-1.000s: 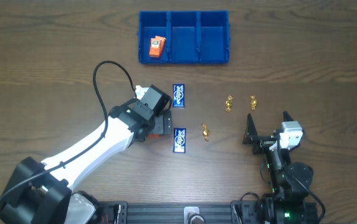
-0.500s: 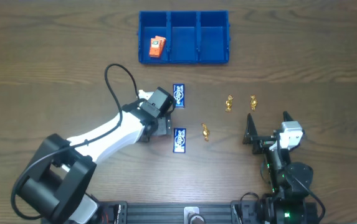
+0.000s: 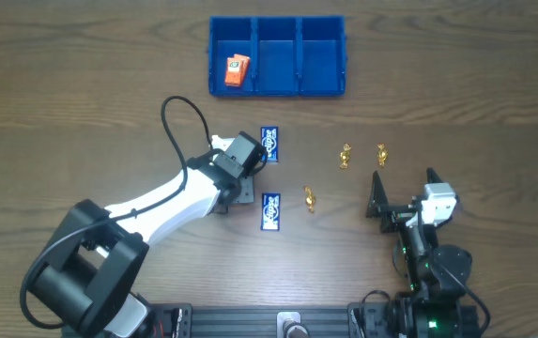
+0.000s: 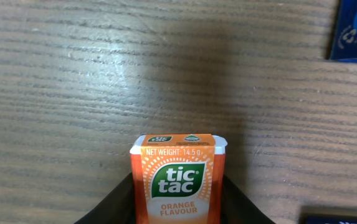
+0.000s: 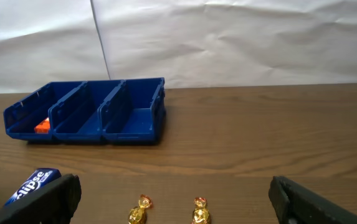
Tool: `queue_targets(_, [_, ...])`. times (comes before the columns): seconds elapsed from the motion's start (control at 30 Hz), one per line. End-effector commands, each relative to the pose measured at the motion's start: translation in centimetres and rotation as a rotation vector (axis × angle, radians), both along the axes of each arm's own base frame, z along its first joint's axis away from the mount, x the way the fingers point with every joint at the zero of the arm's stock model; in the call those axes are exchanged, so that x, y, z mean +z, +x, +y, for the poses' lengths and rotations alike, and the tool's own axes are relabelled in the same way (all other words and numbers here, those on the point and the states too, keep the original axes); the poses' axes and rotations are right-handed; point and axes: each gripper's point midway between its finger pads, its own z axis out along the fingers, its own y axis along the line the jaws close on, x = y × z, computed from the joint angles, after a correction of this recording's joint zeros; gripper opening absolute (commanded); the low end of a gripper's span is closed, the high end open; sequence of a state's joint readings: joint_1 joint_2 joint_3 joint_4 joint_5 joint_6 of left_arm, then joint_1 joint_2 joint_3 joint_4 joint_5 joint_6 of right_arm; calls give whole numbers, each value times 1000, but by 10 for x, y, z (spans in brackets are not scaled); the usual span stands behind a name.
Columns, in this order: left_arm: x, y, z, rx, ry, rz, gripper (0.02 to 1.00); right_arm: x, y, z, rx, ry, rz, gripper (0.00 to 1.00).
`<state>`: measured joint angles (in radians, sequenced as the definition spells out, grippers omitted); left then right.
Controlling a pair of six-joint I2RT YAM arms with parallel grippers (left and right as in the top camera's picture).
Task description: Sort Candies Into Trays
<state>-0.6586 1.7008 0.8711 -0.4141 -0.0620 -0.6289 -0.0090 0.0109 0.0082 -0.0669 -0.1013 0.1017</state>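
A blue three-compartment tray (image 3: 278, 86) stands at the back centre, with two orange candy boxes (image 3: 238, 70) in its left compartment. My left gripper (image 3: 241, 186) is low over the table's middle, shut on a third orange candy box (image 4: 179, 180) that lies flat between its fingers. Two blue candy packets (image 3: 269, 144) (image 3: 270, 210) lie just right of that gripper. Three gold wrapped candies (image 3: 310, 198) (image 3: 345, 156) (image 3: 381, 154) lie further right. My right gripper (image 3: 405, 192) is open at the right, near its base, with nothing in it.
The right wrist view looks across the table at the tray (image 5: 134, 124), a blue packet (image 5: 32, 183) and two gold candies (image 5: 138, 214) (image 5: 200, 211). The left arm's black cable (image 3: 179, 122) loops above its wrist. Bare wood lies left and far right.
My left gripper has come down, and its arm has swung and settled lower. The right arm and the candies on the table have not moved.
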Motion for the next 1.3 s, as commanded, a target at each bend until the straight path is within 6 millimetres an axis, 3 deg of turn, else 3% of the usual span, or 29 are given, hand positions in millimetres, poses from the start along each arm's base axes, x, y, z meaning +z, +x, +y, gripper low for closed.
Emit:
queue_targets(0.03, [-9, -4, 1, -5, 14, 21, 325, 0, 0, 1, 6, 2, 1, 998])
queue_targets(0.17, [4, 7, -1, 3, 15, -27, 305, 0, 0, 1, 6, 2, 1, 998])
queue_targets(0.27, [39, 32, -1, 24, 28, -128, 294, 0, 0, 1, 6, 2, 1, 998])
queue_targets(0.47, [150, 98, 0, 37, 56, -358, 286, 0, 0, 1, 6, 2, 1, 998])
queue_targets(0.5, [182, 120, 4, 50, 51, -421, 288, 0, 0, 1, 6, 2, 1, 998])
queue_targets(0.67, [246, 186, 22, 83, 29, -545, 297, 0, 0, 1, 6, 2, 1, 998])
queue_targets(0.77, [244, 220, 26, 85, 25, -526, 299, 0, 0, 1, 6, 2, 1, 998])
queue_targets(0.97, [193, 272, 6, 19, -25, -442, 314, 0, 0, 1, 6, 2, 1, 998])
queue_targets(1.13, [139, 283, -7, -8, -36, -357, 316, 0, 0, 1, 6, 2, 1, 998])
queue_targets(1.3, [121, 283, -8, -18, -26, -325, 316, 0, 0, 1, 6, 2, 1, 998])
